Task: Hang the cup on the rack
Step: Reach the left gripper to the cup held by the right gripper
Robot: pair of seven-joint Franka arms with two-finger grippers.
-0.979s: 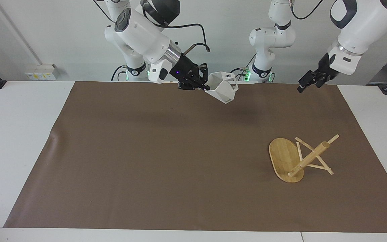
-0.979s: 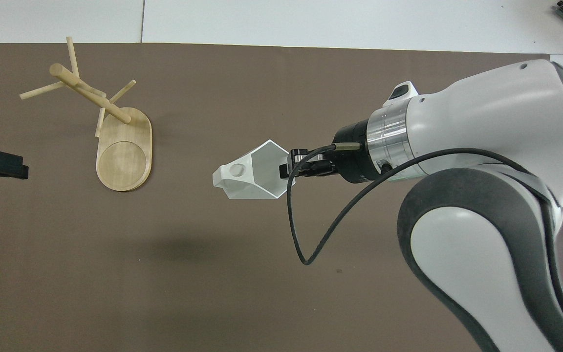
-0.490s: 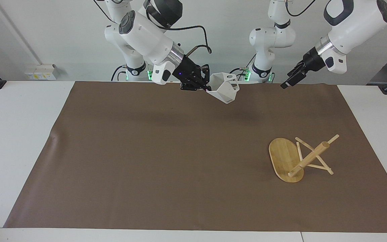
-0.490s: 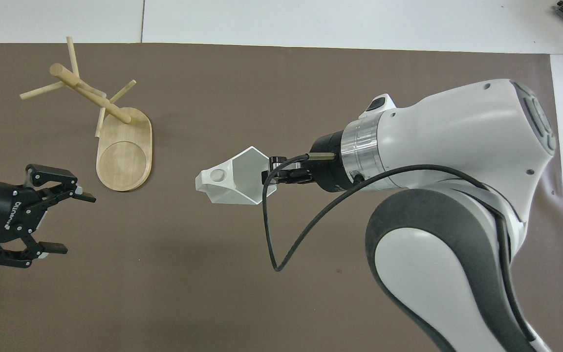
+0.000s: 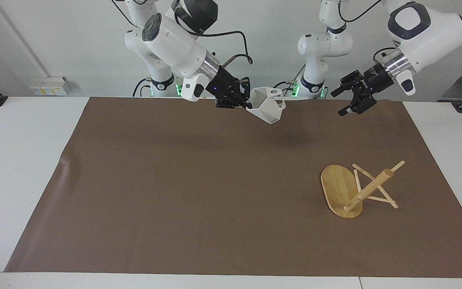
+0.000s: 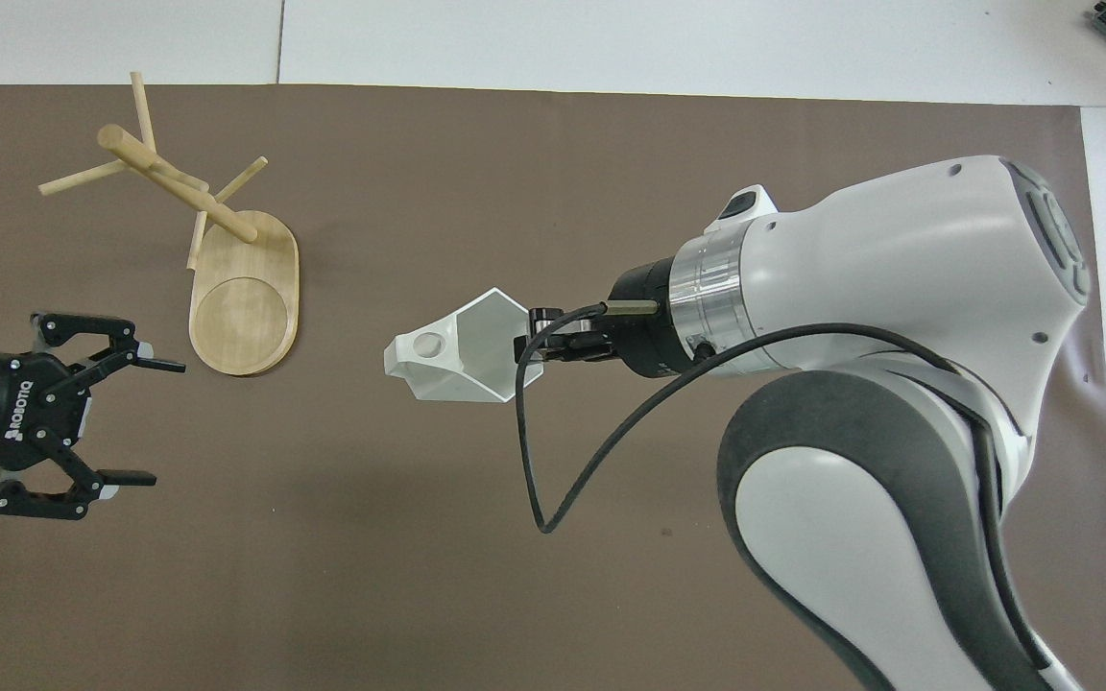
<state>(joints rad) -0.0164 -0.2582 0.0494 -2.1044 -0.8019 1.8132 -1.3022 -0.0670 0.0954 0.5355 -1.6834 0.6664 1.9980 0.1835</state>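
your right gripper (image 5: 244, 100) is clamped on the cup (image 5: 267, 105), raised well apart from the rack (image 5: 355, 188). your left gripper (image 5: 345, 102), jaws apart, hangs nearer the rack.

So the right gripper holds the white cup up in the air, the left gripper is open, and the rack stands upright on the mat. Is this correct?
Yes: the rack stands upright on its base, as the facing view shows. The right gripper does hold the cup aloft, and the left gripper is open.
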